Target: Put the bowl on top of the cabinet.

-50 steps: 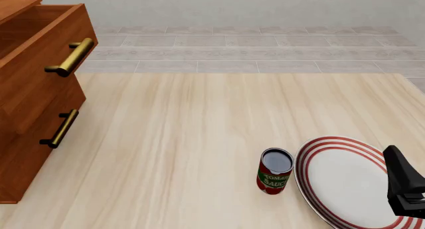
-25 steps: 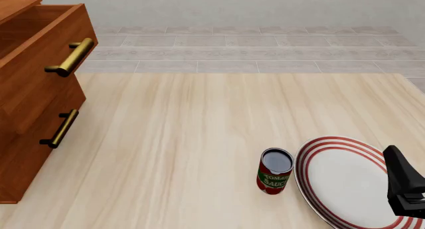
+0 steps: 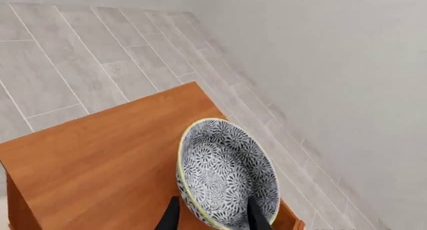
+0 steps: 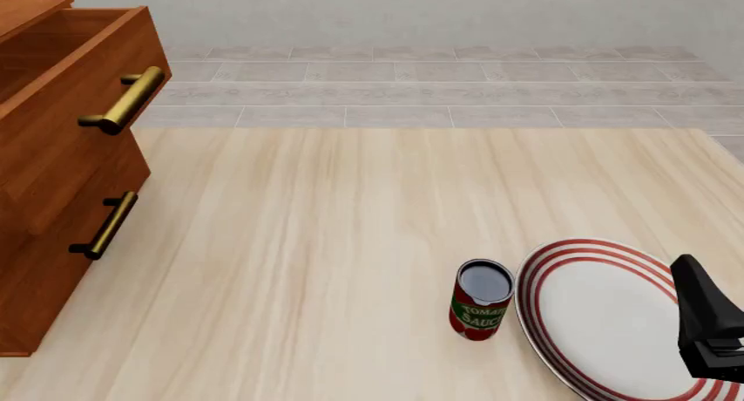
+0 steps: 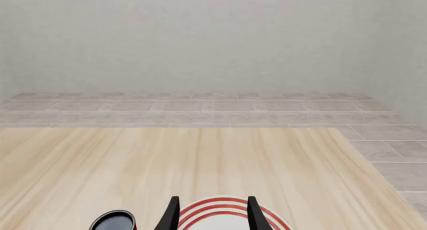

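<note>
Can [image 4: 480,299] label reads "TOMATO SAUCE", white letters on red with a green band; dark glossy top. It stands just beside the plate [image 4: 605,318], at the plate's 9 o'clock. Plate is flat, white, with red concentric rings.

Table [image 4: 348,244] is pale wood grain; the floor beyond is grey tile.

Only the left wrist view shows the bowl [image 3: 227,175]: deep, round, dense dark-blue floral print, pale yellow rim, over the cabinet [image 3: 100,155] top, a smooth reddish-brown wood slab. Contact with the top cannot be told. Left gripper [image 3: 212,216] fingers straddle the bowl's rim, one inside and one outside; whether they pinch it cannot be told.

Front view shows the cabinet's drawer fronts with brass bar handles [image 4: 125,99], top drawer pulled out.

Right gripper [image 5: 212,214] fingers apart, empty, above the plate.
</note>
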Action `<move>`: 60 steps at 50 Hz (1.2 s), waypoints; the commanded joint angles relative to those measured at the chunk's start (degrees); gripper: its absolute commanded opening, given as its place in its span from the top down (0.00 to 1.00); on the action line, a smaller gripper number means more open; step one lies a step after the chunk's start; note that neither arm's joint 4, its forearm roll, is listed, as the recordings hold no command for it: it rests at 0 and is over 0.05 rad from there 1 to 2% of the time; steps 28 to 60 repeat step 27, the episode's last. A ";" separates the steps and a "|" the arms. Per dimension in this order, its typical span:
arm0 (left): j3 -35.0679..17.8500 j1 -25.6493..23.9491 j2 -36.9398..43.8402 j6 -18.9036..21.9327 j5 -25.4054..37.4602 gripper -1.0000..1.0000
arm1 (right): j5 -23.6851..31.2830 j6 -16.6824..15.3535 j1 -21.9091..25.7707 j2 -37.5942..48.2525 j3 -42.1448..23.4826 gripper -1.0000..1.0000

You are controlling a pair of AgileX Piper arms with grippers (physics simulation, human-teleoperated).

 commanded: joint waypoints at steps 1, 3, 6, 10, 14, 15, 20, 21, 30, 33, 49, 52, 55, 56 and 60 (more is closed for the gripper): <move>1.75 -2.84 -6.55 -0.97 0.68 0.00 | 0.00 0.01 -0.01 0.01 0.00 0.00; 2.32 -3.07 -7.42 -0.92 0.53 0.00 | 0.00 0.02 -0.02 0.00 0.00 0.00; 3.64 -3.89 -8.71 -1.18 0.38 0.00 | 0.00 0.01 0.00 0.00 0.00 0.00; 4.98 -4.71 -10.00 -1.50 0.27 0.00 | -0.01 0.01 0.00 0.02 0.00 0.00; 6.60 -5.94 -11.54 -1.88 0.03 0.00 | 0.01 0.01 0.00 -0.01 0.00 0.00; 6.87 -6.38 -11.79 -1.86 0.02 0.00 | 0.01 0.01 0.00 -0.01 0.00 0.00; 9.70 -7.62 -12.91 -2.50 -0.59 0.00 | 0.00 0.01 0.00 -0.01 0.00 0.00; 10.62 -9.16 -13.23 -3.11 -0.97 0.00 | 0.01 0.00 0.00 -0.01 0.00 0.00; 15.95 -13.62 -16.26 -2.73 -2.92 0.00 | 0.00 0.00 -0.01 0.00 0.00 0.00; 15.95 -13.62 -16.26 -2.73 -2.92 0.00 | 0.00 0.00 -0.01 0.00 0.00 0.00; 15.95 -13.62 -16.26 -2.73 -2.92 0.00 | 0.00 0.00 -0.01 0.00 0.00 0.00; 15.95 -13.62 -16.26 -2.73 -2.92 0.00 | 0.00 0.00 -0.01 0.00 0.00 0.00; 15.95 -13.62 -16.26 -2.73 -2.92 0.00 | 0.00 0.00 -0.01 0.00 0.00 0.00; 15.95 -13.62 -16.26 -2.73 -2.92 0.00 | 0.00 0.00 -0.01 0.00 0.00 0.00; 15.95 -13.62 -16.26 -2.73 -2.92 0.00 | 0.00 0.00 -0.01 0.00 0.00 0.00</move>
